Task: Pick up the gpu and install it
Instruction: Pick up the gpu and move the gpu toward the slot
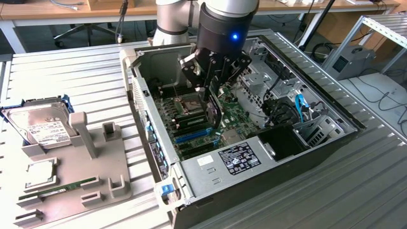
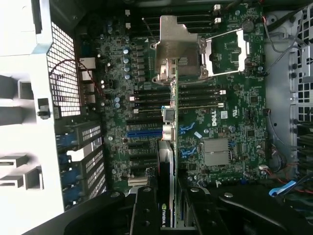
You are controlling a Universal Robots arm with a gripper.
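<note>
We found the tool (image 1: 214, 87) lowered into the open computer case (image 1: 286, 191), its fingers (image 2: 143, 211) clamped on the gpu (image 1: 214, 112) from both flat sides. The card hung straight below the tool, standing on edge (narrow side toward the wrist camera). In the wrist view the gpu (image 2: 166, 166) ran as a thin dark strip out from between the two fingers, with a green logo label on the edge nearest the camera. Its lower edge stood over the motherboard (image 1: 190, 131), in the band of expansion slots just beside the blue slot (image 2: 144, 133) and on the near side of the silver processor socket (image 2: 182, 46). Whether the card touched the board we could not tell. The case lay on its side on the ribbed metal bench (image 1: 76, 71). Well apart from it, toward the exterior view's left, a grey holder (image 1: 76, 164) carried a hard drive (image 1: 39, 128) at its far end and a green memory stick (image 1: 60, 187) at its near end.
</note>
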